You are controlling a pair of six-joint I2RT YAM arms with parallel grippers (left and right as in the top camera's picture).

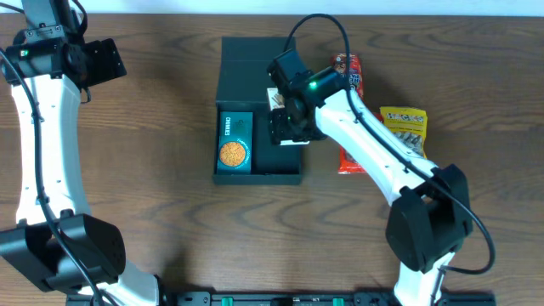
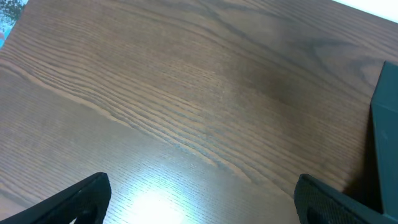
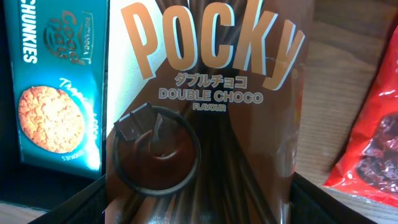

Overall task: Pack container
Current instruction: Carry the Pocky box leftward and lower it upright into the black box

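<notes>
The dark container [image 1: 255, 72] stands open at the table's middle. A teal cookie box [image 1: 234, 144] lies in its left half. My right gripper [image 1: 289, 127] hovers over the container's right half, shut on a brown Pocky box [image 3: 205, 112]. In the right wrist view the Pocky box sits between both fingers [image 3: 202, 202], with the teal cookie box [image 3: 56, 93] to its left. My left gripper [image 1: 106, 59] is open and empty at the far left, above bare table [image 2: 202, 186]. The container's edge [image 2: 385, 124] shows at the right of the left wrist view.
A red snack packet [image 1: 348, 85] lies just right of the container and also shows in the right wrist view [image 3: 373, 149]. A yellow snack packet [image 1: 404, 127] lies further right. The right arm's base stands at the front right.
</notes>
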